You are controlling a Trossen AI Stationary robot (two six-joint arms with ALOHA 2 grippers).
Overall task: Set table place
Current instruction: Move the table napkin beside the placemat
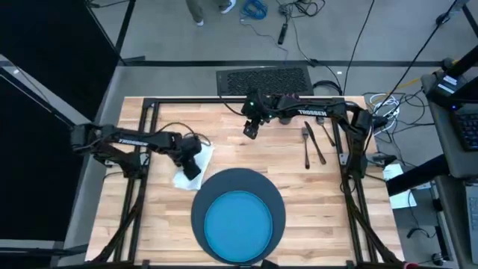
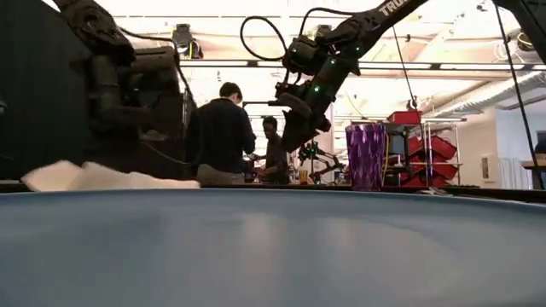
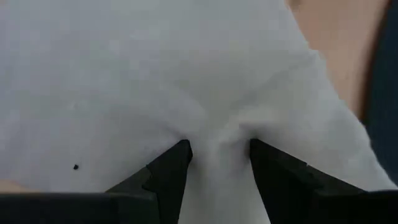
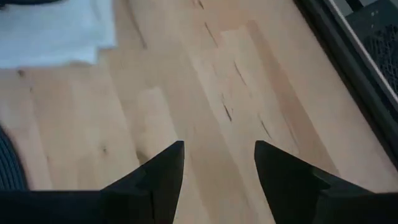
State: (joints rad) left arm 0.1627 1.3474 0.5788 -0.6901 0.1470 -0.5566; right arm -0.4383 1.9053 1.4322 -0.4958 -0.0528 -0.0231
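White napkin [image 1: 196,160] under open left pincer [image 3: 217,152] beside charger [image 1: 216,187]; right pincer [image 4: 219,163] spread above bare table [image 4: 205,87], cutlery [image 1: 312,143] nearby.

The word "TROSSEN" stands in white letters on the left arm [image 1: 134,140], at about nine o'clock on the table [image 1: 299,202], and again on the right arm [image 1: 314,113], near twelve o'clock. In the low view only "TRU" shows on an arm [image 2: 388,8]. No other text can be read.

overhead, table-level, two wrist close-ups
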